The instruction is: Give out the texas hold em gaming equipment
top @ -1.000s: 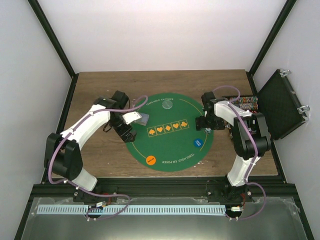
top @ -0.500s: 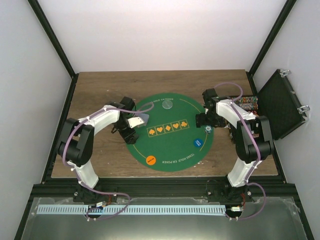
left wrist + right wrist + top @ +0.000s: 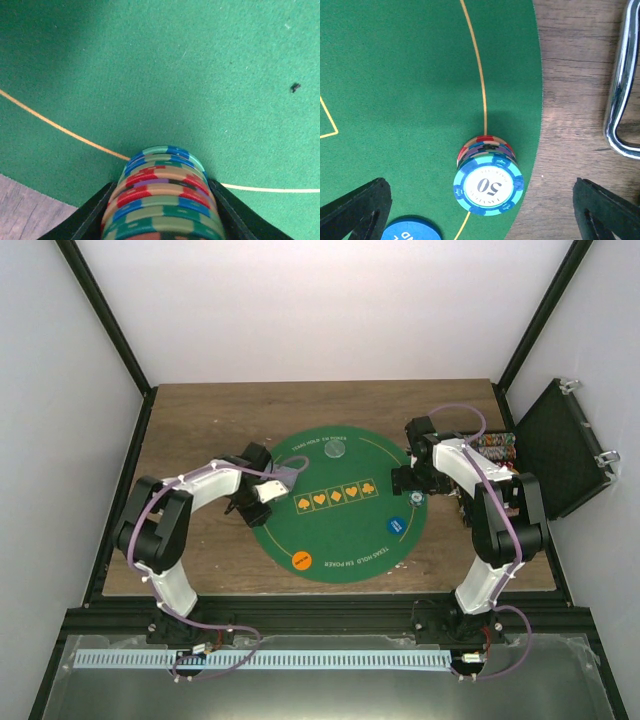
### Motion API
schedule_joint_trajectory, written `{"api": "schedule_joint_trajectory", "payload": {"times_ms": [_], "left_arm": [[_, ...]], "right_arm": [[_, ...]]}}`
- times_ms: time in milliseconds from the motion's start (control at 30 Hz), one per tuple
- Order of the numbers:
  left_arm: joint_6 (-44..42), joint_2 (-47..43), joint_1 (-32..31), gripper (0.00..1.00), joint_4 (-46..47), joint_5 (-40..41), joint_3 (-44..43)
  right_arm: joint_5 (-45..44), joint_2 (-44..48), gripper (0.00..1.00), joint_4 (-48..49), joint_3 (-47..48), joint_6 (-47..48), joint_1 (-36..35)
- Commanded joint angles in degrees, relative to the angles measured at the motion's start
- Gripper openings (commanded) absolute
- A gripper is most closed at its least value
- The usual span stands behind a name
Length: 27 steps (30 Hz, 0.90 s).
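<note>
Poker chips in a striped stack fill the gap between the fingers of the left gripper, which press against both of its sides: the jaws are clamped on it. Ahead of and beneath that gripper spreads the green mat, its thin orange line passing just under the stack. Whether the stack rests on the felt or hangs above it cannot be told. In the overhead view a grey card lies just beyond this gripper.

The right gripper stands spread wide, holding nothing. Between its fingers, apart from both, a second chip stack stands at the mat's rim, its top chip marked 50. A blue disc lies close by the finger nearer the mat's middle. A chrome handle lies on the wooden table beyond the other finger.
</note>
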<state>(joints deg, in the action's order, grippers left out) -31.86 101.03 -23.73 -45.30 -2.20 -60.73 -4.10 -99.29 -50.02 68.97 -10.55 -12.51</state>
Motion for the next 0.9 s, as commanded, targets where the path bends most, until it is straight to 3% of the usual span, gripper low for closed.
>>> {"api": "schedule_joint_trajectory", "payload": {"times_ms": [0, 100, 167, 200, 567, 867], "left_arm": [[-0.28, 0.52, -0.43, 0.42, 4.85, -1.16, 3.26], [-0.50, -0.04, -0.78, 0.23, 5.70, -2.98, 4.35], [-0.65, -0.04, -0.88, 0.03, 4.77, -4.21, 4.39], [-0.72, -0.20, -0.95, 0.00, 4.11, -4.75, 4.46], [-5.43, -7.46, -8.53, 0.00, -0.15, -9.79, 10.40], [-6.76, -7.93, -17.51, 0.00, 1.26, -9.61, 13.57]], "right_arm": [[0.15, 1.37, 1.00, -0.37, 1.45, 0.87, 0.24], [0.36, 1.37, 1.00, -0.44, 1.44, 0.96, 0.22], [0.32, 1.44, 1.00, -0.51, 1.51, 1.02, 0.22], [0.24, 1.53, 1.00, -0.52, 1.52, 1.05, 0.25], [0.14, 2.25, 1.00, -0.66, 1.43, 1.29, 0.25], [0.55, 2.47, 1.00, -1.09, 2.43, 1.63, 0.20]]}}
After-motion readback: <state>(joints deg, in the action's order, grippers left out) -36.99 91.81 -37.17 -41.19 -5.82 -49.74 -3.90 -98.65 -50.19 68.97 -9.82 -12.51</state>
